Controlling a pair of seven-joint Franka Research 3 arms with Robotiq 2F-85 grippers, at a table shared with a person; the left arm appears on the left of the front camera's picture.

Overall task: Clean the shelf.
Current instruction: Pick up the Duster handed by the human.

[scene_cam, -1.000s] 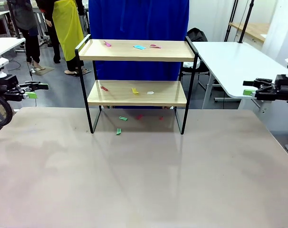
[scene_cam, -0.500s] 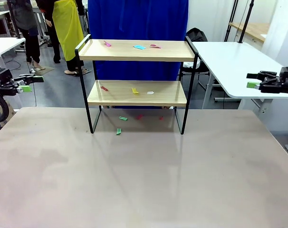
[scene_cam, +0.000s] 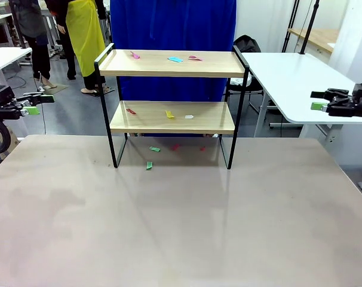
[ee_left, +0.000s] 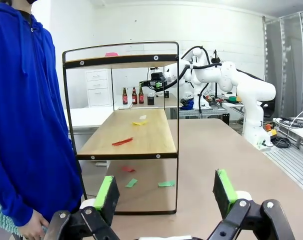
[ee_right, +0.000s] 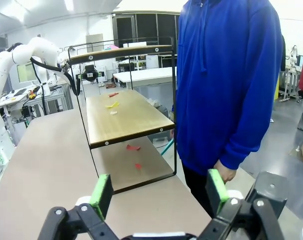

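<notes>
The shelf (scene_cam: 172, 118), two light wooden boards in a black frame, stands at the table's far middle. Small coloured paper scraps lie on its top board (scene_cam: 175, 59), on its lower board (scene_cam: 169, 114) and on the table under it (scene_cam: 149, 165). My left gripper (scene_cam: 34, 103) hovers open off the table's far left corner, well clear of the shelf. My right gripper (scene_cam: 321, 100) hovers open off the far right. The left wrist view has the left gripper (ee_left: 166, 192) facing the shelf's (ee_left: 129, 137) end. The right gripper (ee_right: 159, 192) faces the shelf's other end (ee_right: 126, 117).
A person in a blue hoodie (scene_cam: 172, 24) stands close behind the shelf, hands down (ee_right: 222, 172). A white side table (scene_cam: 294, 78) sits at the back right. The brown table (scene_cam: 181, 221) stretches wide in front of the shelf. Other people stand at the back left.
Both grippers have moved slightly up from a second ago, then held still. The shelf and scraps have not moved.
</notes>
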